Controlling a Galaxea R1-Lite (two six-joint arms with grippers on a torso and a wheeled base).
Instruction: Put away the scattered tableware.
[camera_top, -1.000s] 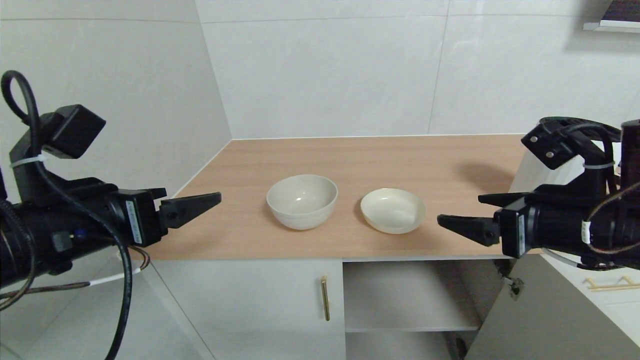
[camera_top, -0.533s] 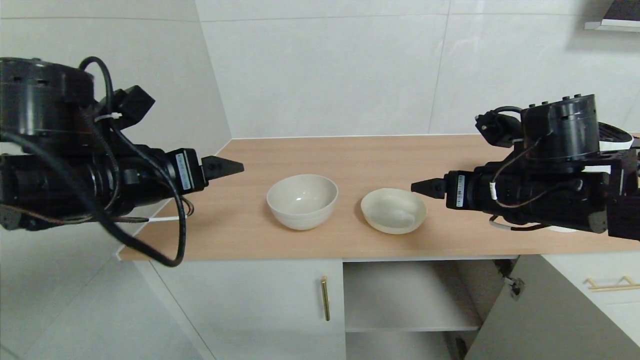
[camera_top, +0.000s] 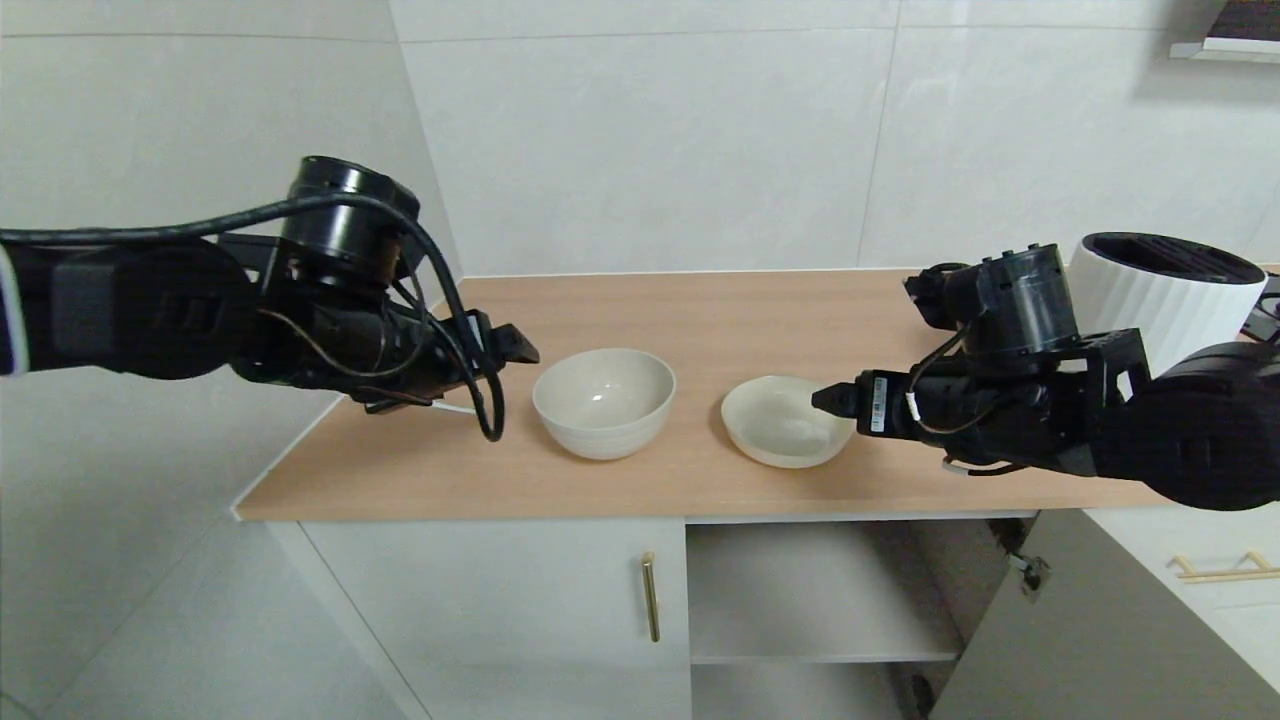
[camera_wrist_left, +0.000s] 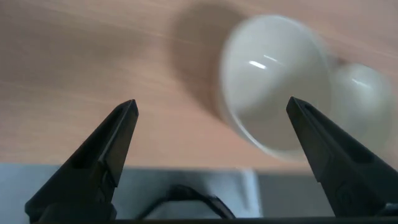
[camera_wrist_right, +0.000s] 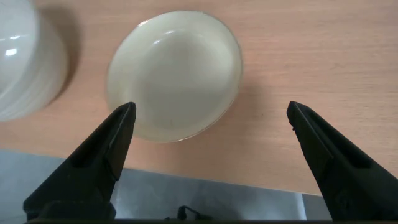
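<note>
- Nothing is stowed yet: your deep bowl (camera_top: 604, 402) and shallow bowl (camera_top: 787, 420) sit side by side on the surface (camera_top: 700, 310).
- Your left claw (camera_top: 512, 348) and right claw (camera_top: 828, 400) flank them, both spread wide and empty.
- Both pickups are left to do.

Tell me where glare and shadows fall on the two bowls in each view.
Head view: small glint inside the deeper bowl; shallow bowl has none. Left wrist view: a short glint in the deeper bowl, its dark shadow on the countertop beside it. Right wrist view: shallow bowl with small glints near its rim, soft shadow alongside.
</note>
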